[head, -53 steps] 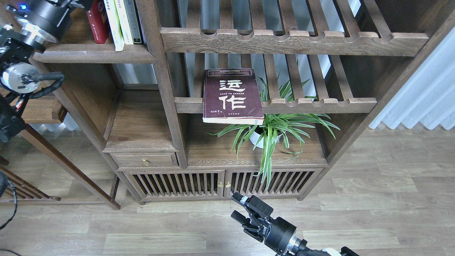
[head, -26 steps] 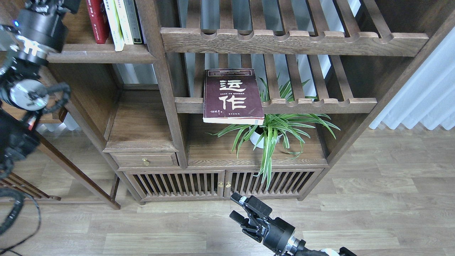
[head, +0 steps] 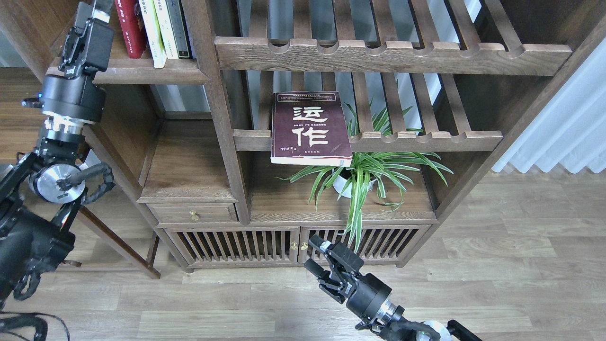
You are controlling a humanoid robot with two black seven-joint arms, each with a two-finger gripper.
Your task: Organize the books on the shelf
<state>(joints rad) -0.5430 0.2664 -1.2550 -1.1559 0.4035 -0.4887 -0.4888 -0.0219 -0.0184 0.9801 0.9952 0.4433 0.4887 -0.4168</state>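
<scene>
Since a second ago, our left arm has swung in beside the bookcase, and our left end effector now sits at the shelf, just left of the red book; its fingers run out of view, so we cannot tell their state. Our right end effector has risen slightly, fingers spread and empty. The maroon book lies flat on the slatted rack, well above that end effector and overhanging the rail. A clumsy approach could tip it onto the spider plant.
</scene>
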